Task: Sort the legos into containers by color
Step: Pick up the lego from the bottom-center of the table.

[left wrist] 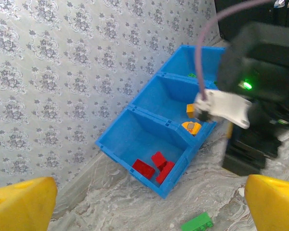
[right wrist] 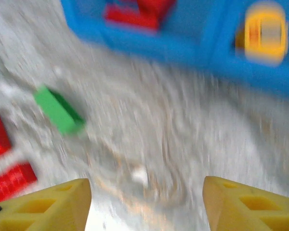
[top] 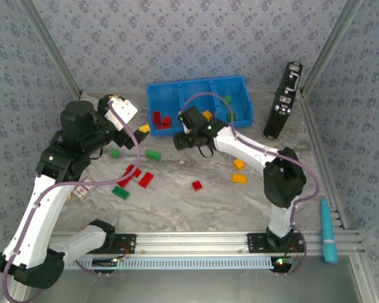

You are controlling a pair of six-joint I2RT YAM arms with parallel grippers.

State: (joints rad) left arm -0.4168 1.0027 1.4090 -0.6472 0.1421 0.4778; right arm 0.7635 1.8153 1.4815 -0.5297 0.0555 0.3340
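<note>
Yellow fingers (right wrist: 38,204) of my right gripper (right wrist: 144,185) frame the bottom of the right wrist view, standing apart with nothing between them but bare marbled table (right wrist: 183,134); that picture is badly blurred. Past them lies a green lego (right wrist: 58,109) on the table, with two red legos (right wrist: 9,180) at the left edge; beyond stands the near wall of the blue bin (right wrist: 149,45), and behind it are red bricks (right wrist: 139,12) in one compartment and a yellow brick (right wrist: 265,33) in the next. My left gripper (left wrist: 149,192) is spread wide and holds nothing; it hangs to the left of the bin (left wrist: 111,144), looking across its three compartments. From above, the bin (top: 199,82) sits at the far middle of the table: red legos (top: 161,120) lie in the left compartment, orange-yellow ones (top: 207,115) in the middle, and green ones (top: 228,100) in the right. Other legos are scattered loose on the table near of the bin: green ones (top: 153,153), red ones (top: 146,179), and orange ones (top: 239,178) further right. My right arm reaches to just near of the bin's front wall; a black case (top: 283,101) stands upright to the right of the bin.
</note>
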